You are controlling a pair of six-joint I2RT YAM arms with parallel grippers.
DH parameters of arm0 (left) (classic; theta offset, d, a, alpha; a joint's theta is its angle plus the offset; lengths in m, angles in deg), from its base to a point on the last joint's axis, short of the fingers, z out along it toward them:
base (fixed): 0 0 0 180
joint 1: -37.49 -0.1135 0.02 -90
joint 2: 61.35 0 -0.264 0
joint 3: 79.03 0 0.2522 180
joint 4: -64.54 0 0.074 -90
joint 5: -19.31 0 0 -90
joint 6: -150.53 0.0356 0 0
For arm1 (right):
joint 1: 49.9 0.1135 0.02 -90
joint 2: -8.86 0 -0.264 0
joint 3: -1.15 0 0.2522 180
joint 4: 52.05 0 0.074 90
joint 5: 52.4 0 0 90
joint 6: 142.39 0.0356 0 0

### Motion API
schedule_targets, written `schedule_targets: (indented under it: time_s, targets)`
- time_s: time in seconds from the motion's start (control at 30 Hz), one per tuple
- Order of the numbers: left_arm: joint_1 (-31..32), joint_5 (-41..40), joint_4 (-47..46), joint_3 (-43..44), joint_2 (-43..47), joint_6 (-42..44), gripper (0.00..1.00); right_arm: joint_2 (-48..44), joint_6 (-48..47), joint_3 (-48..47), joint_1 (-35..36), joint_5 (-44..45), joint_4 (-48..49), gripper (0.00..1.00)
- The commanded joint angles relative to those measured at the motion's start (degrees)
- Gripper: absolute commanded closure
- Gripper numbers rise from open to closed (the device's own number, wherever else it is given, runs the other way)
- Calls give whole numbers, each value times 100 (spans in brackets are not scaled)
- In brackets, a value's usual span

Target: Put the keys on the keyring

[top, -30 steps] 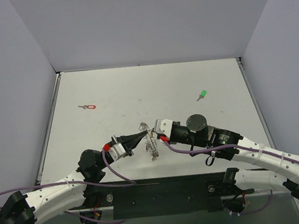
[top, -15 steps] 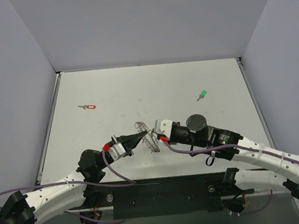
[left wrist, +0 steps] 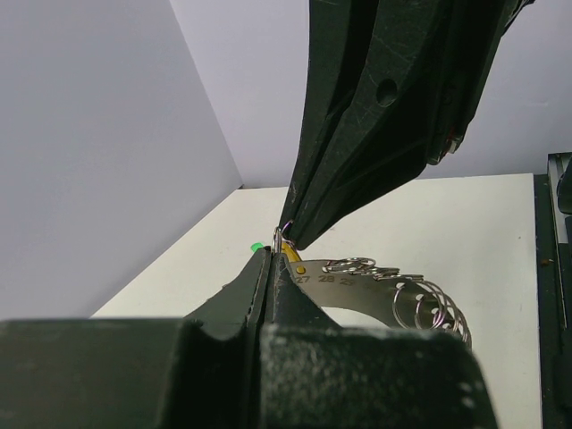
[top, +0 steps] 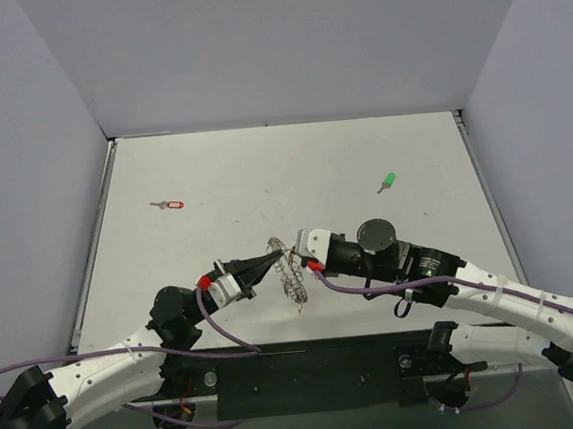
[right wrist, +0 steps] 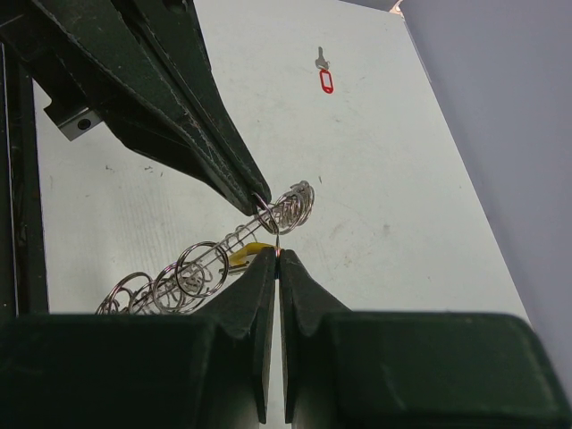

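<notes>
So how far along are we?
Done: nothing clearly threaded. In hand: left pincer and right pincer, both shut, meet at the large silver wire keyring, a yellow plastic key head at it. Remaining: red-headed silver key and green-headed silver key lie apart on the white table.

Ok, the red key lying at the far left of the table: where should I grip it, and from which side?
The red key lies flat and alone on the table, blade pointing left in the top view. Probably grip its red plastic head, the bulkier end; the thin metal blade sits flush. Come straight down from above, closing across the head's narrow width.
</notes>
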Motion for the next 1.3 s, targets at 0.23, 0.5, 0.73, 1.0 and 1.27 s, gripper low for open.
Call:
schedule_targets:
  time_s: [0.23, 0.5, 0.73, 1.0, 1.27]
  targets:
    - [-33, 145, -266, 179, 19, 27, 100, -99, 122, -75, -35, -93, 248, 100]
    - [-33, 145, -257, 188, 36, 44, 100, -99, 166, -84, -35, -128, 231, 100]
    - [-50, -119, -301, 135, 98, 114, 100, -108, 158, -66, -44, -137, 187, 100]
    - [-59, -110, -266, 135, 107, 141, 100, -108, 149, -66, -61, -137, 178, 100]
    - [-77, -40, -266, 144, 81, 123, 100, -117, 149, -66, -61, -146, 204, 100]
